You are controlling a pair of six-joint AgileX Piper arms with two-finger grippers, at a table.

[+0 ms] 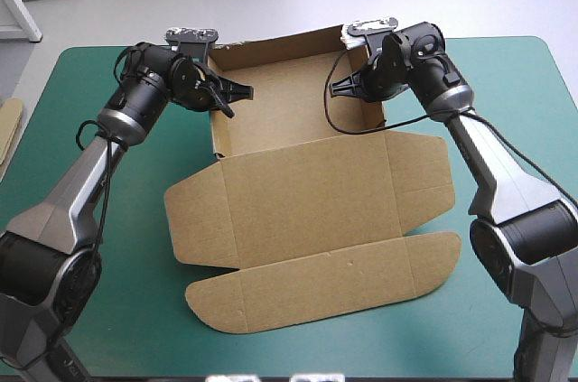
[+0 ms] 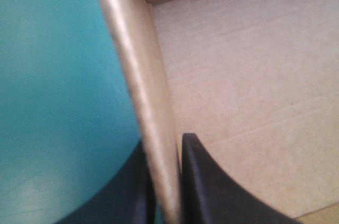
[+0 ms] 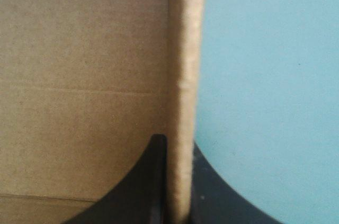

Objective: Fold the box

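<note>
Teal-green table cover [image 1: 144, 328] lay beneath a cut brown cardboard box [image 1: 307, 161], its open tray [image 1: 289, 93] toward the far edge and its lid [image 1: 316, 210] flat on the near side. We saw both arms reaching forward and bending inward over the tray. Our left gripper [image 1: 233, 97] [image 2: 167, 181], with black fingers, was clamped on the tray's left wall [image 1: 213, 129] [image 2: 137, 65]. Our right gripper [image 1: 336, 88] [image 3: 180, 181] pinched the right wall [image 1: 375, 107] [image 3: 185, 49].

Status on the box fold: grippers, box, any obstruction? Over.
Left gripper shut on the box, left wall. Right gripper shut on its right wall. Open tray, lid flat. No obstruction seen.
</note>
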